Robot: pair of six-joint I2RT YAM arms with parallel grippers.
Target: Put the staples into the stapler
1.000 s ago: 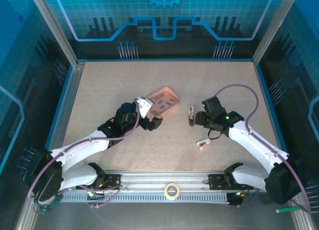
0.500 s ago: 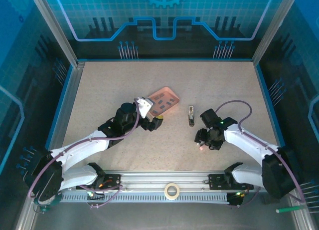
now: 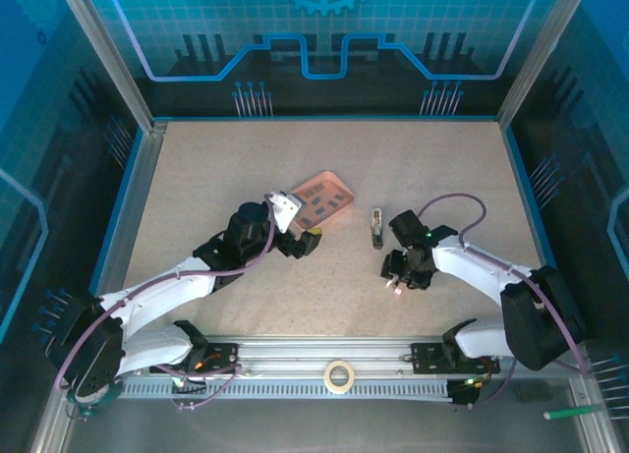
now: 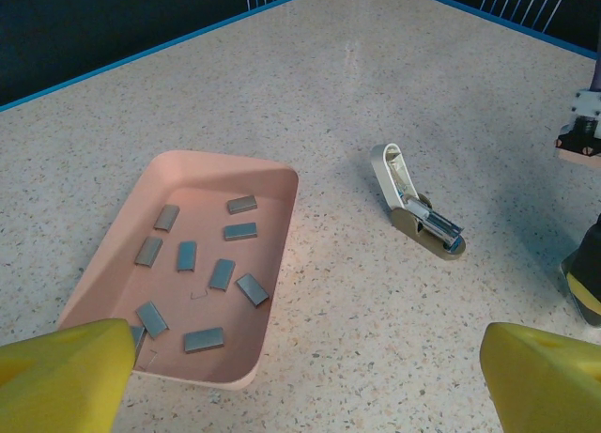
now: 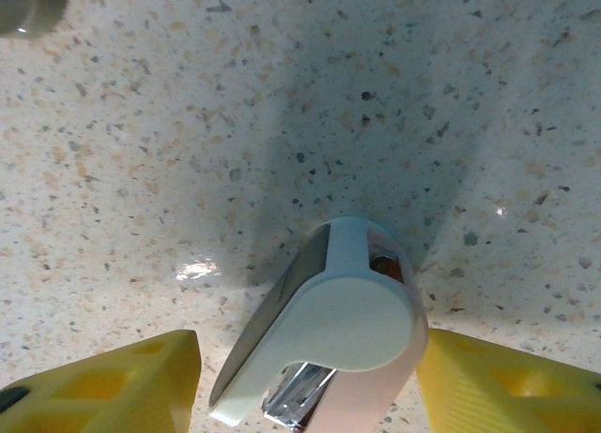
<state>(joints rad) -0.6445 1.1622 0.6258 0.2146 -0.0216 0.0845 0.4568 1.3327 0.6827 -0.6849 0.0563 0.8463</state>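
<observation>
Several dark grey staples [image 4: 223, 273] lie in the salmon-pink tray [image 4: 288, 184], which the top view shows mid-table [image 3: 337, 185]. A mini stapler [image 4: 413, 212] lies hinged open to the tray's right [image 3: 376, 227]. My left gripper [image 4: 310, 381] hovers open near the tray's front corner [image 3: 300, 232], holding nothing. A second, white-and-pink mini stapler [image 5: 329, 330] sits between the yellow fingers of my right gripper [image 5: 310, 395], low over the table [image 3: 398, 276]. The right finger [image 5: 498, 386] meets its pink side. A thin gap remains at the left finger [image 5: 113, 386].
A roll of tape [image 3: 340, 376] rests on the front rail and a green pen [image 3: 570, 412] lies at the near right. Blue-edged walls [image 3: 324, 119] frame the speckled table. The open stapler's base [image 5: 28, 1] shows at the right wrist view's top left corner.
My right gripper left the open stapler's side, swung toward the near edge and came down over the white-and-pink stapler, then shifted slightly left. The left arm stayed still.
</observation>
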